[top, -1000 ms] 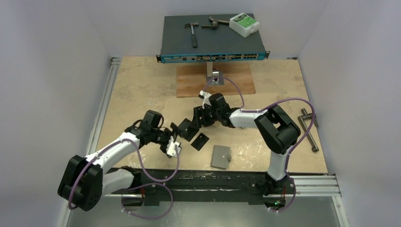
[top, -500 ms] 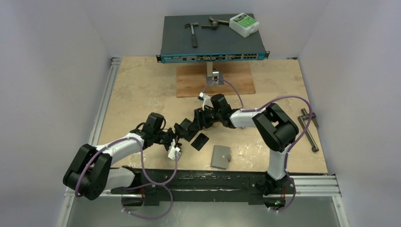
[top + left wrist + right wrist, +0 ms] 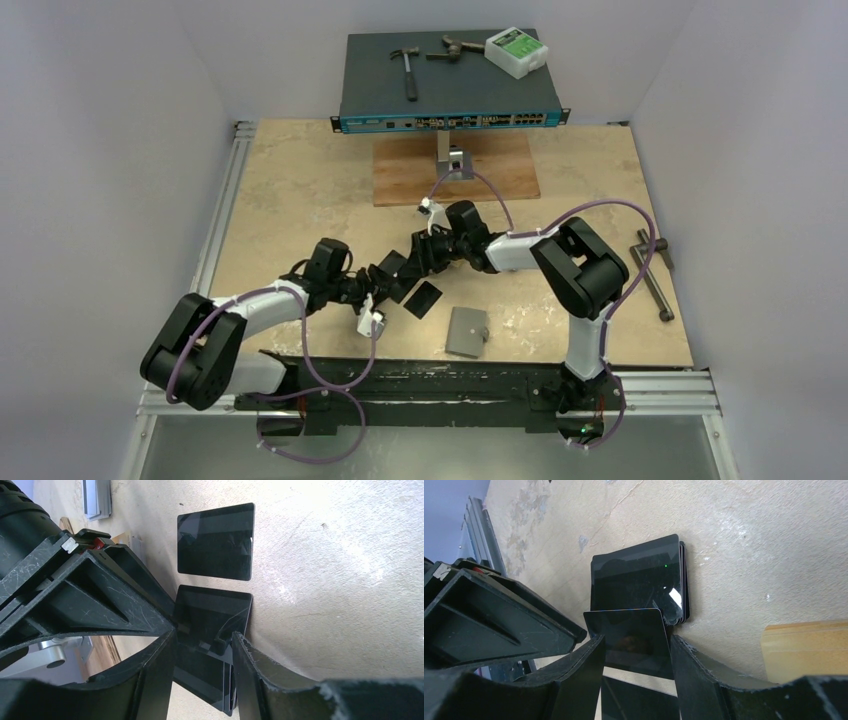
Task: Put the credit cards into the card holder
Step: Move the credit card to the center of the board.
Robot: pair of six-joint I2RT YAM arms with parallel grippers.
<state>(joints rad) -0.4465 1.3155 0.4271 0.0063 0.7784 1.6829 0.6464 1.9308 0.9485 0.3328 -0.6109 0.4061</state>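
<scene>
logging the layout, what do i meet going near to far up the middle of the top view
grey card holder → black flat rectangle → wooden board → network switch

The left arm [image 3: 255,305] lay low, stretched out from its bent elbow toward the right arm [image 3: 520,250], whose forearm ran nearly level from a high elbow. The two wrists faced each other. The left gripper [image 3: 202,637] and the right gripper [image 3: 636,642] stood almost tip to tip, each just beside the other. On both, the fingers [image 3: 150,680] stood somewhat apart; whether they pressed on anything could not be told.
</scene>
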